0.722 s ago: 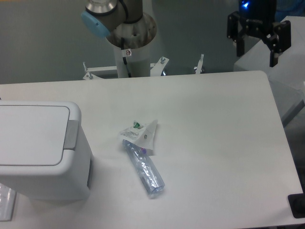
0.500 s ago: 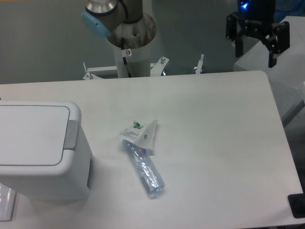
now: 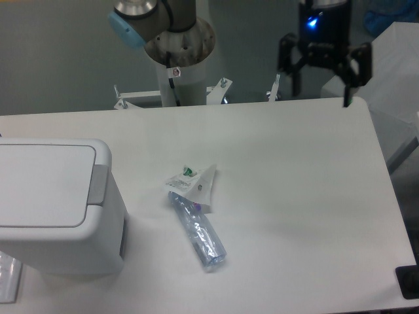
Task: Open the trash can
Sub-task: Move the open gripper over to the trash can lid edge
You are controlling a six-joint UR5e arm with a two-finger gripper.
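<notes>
The trash can [image 3: 55, 206], a large white boxy plastic bin with rounded corners, stands at the left edge of the white table [image 3: 294, 170], its flat white lid lying shut and level. Its grey rectangular push tab [image 3: 97, 184] sits on the side that faces the middle of the table, so a press from above or from the right looks the likely way to release the lid. The black two-finger gripper [image 3: 319, 91] hangs above the far right corner of the table with its jaws spread apart and nothing between them, well apart from the bin. Nothing has touched the tab, so the opening seems not yet begun. Between gripper and bin lie a slim clear plastic bottle [image 3: 198, 232] on its side and a small white torn wrapper [image 3: 194, 182] touching its upper end. Both lie low on the table, so they probably would not block a high approach.
</notes>
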